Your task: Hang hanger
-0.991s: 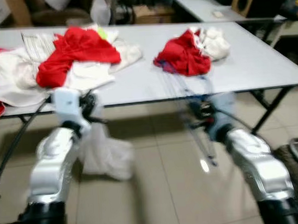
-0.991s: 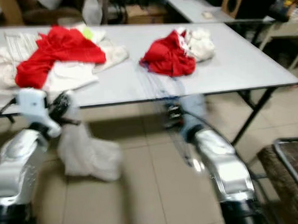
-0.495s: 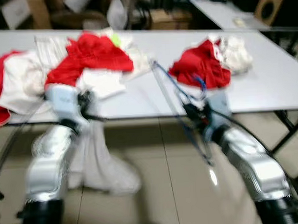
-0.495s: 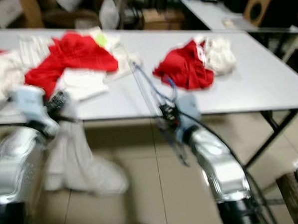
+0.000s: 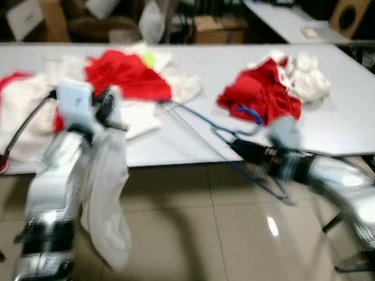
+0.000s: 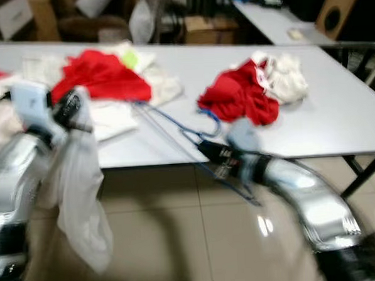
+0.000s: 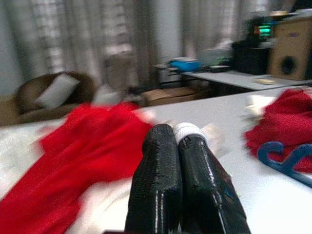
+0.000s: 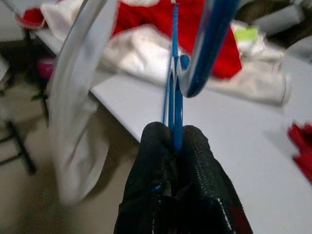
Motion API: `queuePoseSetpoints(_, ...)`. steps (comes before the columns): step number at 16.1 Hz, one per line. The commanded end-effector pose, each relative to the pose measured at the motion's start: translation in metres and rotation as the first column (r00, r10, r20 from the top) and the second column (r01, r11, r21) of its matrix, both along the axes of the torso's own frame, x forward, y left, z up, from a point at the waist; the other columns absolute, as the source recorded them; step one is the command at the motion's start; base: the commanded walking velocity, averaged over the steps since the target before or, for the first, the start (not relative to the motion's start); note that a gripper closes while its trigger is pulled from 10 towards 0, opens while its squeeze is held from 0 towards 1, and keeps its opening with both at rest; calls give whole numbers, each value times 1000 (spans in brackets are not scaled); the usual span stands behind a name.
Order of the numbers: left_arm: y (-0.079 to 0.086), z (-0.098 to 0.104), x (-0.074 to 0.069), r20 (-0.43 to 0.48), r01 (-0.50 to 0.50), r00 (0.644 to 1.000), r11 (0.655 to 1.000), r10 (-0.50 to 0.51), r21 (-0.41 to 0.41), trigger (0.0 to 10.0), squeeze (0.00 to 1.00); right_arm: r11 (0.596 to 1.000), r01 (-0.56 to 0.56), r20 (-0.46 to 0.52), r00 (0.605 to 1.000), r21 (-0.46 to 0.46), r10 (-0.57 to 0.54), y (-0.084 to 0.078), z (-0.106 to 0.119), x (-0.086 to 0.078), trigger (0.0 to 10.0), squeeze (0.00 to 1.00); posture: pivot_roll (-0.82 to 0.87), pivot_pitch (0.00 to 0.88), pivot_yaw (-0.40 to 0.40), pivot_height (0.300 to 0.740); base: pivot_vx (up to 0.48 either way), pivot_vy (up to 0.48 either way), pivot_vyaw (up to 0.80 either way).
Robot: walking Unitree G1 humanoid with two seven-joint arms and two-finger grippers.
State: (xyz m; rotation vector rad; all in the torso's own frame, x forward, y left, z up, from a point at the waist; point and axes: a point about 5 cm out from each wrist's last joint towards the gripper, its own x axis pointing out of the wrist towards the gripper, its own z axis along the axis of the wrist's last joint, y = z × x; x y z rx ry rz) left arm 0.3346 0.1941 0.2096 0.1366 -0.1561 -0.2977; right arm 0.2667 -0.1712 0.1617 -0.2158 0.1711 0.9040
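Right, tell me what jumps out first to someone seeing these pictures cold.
The right gripper is shut on a blue hanger, holding it out over the front edge of the grey table. The left gripper is shut on a white garment that hangs toward the tiled floor. On the table lie two heaps of red and white clothes, one before each arm.

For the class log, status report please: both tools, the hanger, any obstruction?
Right tool shut on blue hanger, over the table edge. Left tool shut on white garment, hanging. Clothes piles on table.
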Motion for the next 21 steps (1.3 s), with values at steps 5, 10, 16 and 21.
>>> queuePoseSetpoints(5, 7, 52, 21, 149, 38, 988, 999, -42, 31, 10000, 0, 945, -322, -47, 947, -57, 319, -1, 27, -14, 10000, 0, -21, 0, -37, 740, 392, 0, 0)
queuePoseSetpoints(10, 6, 91, 26, 269, 81, 960, 997, -77, -1, 10000, 0, 910, -409, -55, 912, -64, 406, 10, 29, -13, 10000, 0, -17, 0, -51, 740, 391, 0, 0)
queuePoseSetpoints(16, -12, 136, 15, 396, 202, 899, 979, -190, 13, 10000, 0, 889, -453, -50, 892, -67, 450, 27, 28, -2, 10000, 0, -14, 0, -63, 740, 390, 0, 0)
queuePoseSetpoints(21, -30, 130, 2, 316, 276, 901, 955, -297, 109, 10000, 0, 861, -507, -44, 862, -40, 505, 50, 25, 8, 10000, 0, 11, 0, -90, 740, 137, 0, 0)
